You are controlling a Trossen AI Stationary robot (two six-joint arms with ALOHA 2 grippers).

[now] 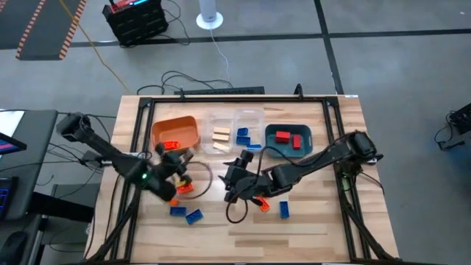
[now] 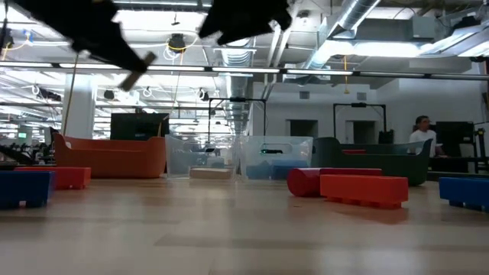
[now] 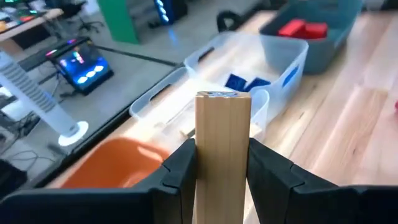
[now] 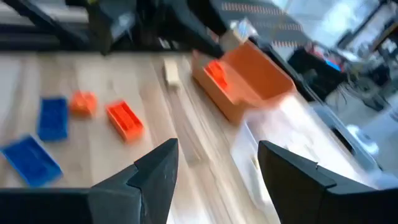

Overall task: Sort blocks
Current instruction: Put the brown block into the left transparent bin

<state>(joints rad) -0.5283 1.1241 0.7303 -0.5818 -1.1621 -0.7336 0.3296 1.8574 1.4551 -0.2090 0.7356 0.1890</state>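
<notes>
Wrist views alone show the left gripper [image 3: 221, 168] clamping a tan block [image 3: 222, 149] and the right gripper [image 4: 214, 171] open, empty.

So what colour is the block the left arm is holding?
Tan, like plain wood. The block shows best in the left wrist view, between the fingers.

Table [image 1: 309, 221]: pale wooden planks, smooth, faint sheen. Tan block [image 3: 222, 155]: matt, wood-like grain. Clear tray [image 3: 273, 56]: translucent plastic. Orange tray [image 1: 175, 132]: smooth opaque plastic. Left gripper [image 3: 221, 177] fingers [image 3: 180, 171]: matt black.
</notes>
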